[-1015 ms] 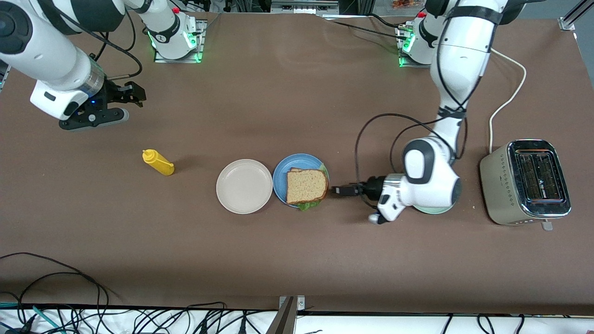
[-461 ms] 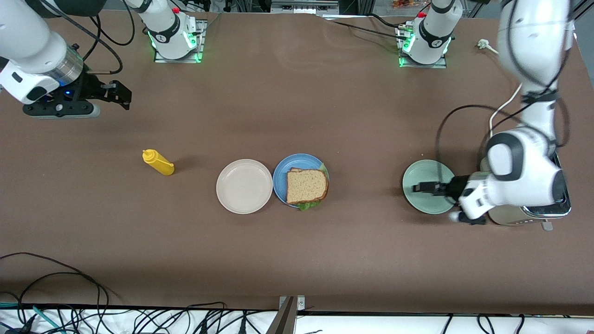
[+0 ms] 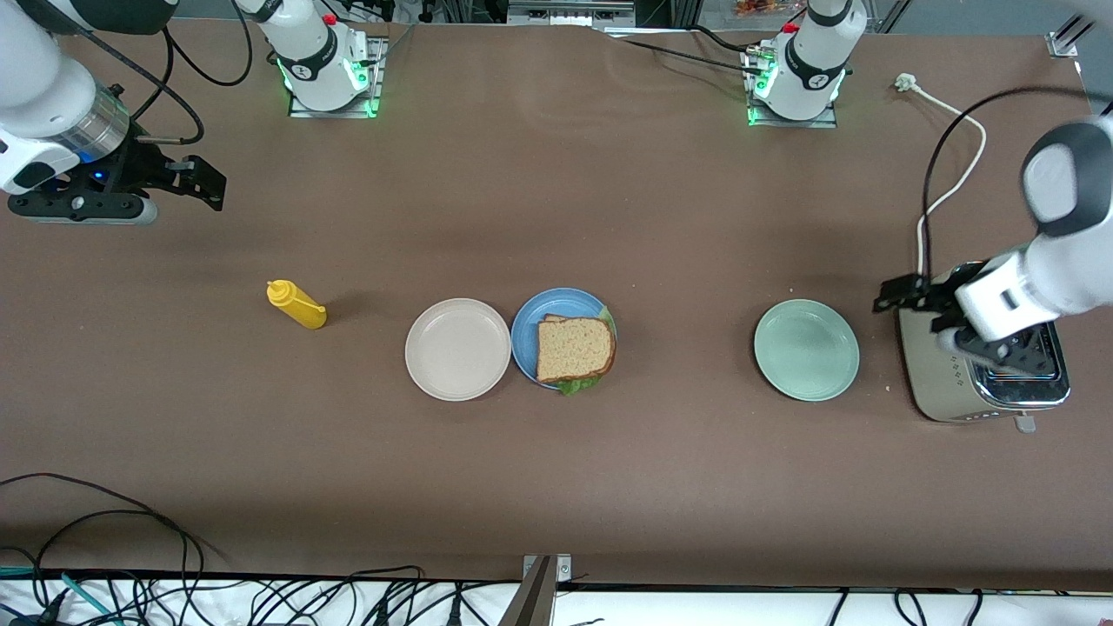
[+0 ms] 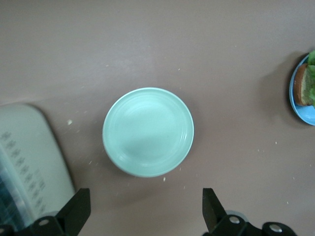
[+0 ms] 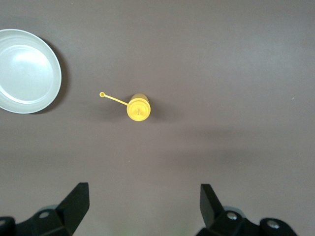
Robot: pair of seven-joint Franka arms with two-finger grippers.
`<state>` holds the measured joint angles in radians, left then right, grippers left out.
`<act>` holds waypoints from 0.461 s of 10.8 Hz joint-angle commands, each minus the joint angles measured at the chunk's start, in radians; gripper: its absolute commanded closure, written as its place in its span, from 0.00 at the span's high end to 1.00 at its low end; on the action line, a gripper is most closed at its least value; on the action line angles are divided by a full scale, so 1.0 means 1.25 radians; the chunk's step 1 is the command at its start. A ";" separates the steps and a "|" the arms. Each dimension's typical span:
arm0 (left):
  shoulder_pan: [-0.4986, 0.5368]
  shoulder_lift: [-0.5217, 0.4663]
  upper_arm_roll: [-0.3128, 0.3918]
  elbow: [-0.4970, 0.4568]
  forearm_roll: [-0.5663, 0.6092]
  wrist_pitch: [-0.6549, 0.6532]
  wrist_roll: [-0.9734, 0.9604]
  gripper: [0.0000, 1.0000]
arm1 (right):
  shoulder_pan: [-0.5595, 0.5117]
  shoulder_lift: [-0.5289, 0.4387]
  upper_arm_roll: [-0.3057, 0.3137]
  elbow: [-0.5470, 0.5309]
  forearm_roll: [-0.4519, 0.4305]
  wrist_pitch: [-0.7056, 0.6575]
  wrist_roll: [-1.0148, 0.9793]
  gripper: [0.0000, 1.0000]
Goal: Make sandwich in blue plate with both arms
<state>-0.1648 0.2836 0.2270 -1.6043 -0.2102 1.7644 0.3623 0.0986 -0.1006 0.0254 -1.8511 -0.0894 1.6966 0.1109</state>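
The sandwich (image 3: 575, 349), brown bread over a green lettuce leaf, lies on the blue plate (image 3: 526, 330) near the table's middle. The left wrist view catches the edge of the blue plate (image 4: 304, 111) and the sandwich (image 4: 304, 84). My left gripper (image 3: 897, 296) hangs open and empty in the air over the toaster's edge, beside the mint-green plate (image 3: 806, 349). In its own wrist view the left gripper (image 4: 145, 209) stands wide above bare table. My right gripper (image 3: 207, 181) is open and empty, high over the right arm's end of the table. Its wrist view shows the right gripper (image 5: 142, 201) holding nothing.
A cream-white plate (image 3: 458, 349) touches the blue plate on the right arm's side. A yellow squeeze bottle (image 3: 296, 304) stands farther toward that end. A silver toaster (image 3: 983, 374) with a white cord stands at the left arm's end. Cables hang along the table's near edge.
My left gripper has drawn back from beside the sandwich, passed over the mint-green plate and risen to the toaster. My right gripper has drifted farther toward its end of the table.
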 commanded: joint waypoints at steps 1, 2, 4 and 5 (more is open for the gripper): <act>-0.003 -0.094 -0.006 -0.044 0.097 -0.027 -0.028 1.00 | -0.059 -0.016 0.029 0.011 0.054 -0.005 -0.002 1.00; -0.003 -0.116 -0.006 -0.044 0.119 -0.043 -0.030 1.00 | -0.064 -0.024 0.028 0.011 0.057 -0.005 0.002 1.00; -0.002 -0.166 -0.026 -0.044 0.167 -0.096 -0.076 0.92 | -0.064 -0.018 0.023 0.044 0.058 -0.041 0.006 1.00; 0.003 -0.193 -0.050 -0.043 0.196 -0.123 -0.118 0.92 | -0.064 -0.016 0.023 0.050 0.058 -0.058 0.013 1.00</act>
<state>-0.1644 0.1418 0.2161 -1.6244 -0.0562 1.6719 0.3125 0.0368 -0.1184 0.0381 -1.8288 -0.0360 1.6840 0.1122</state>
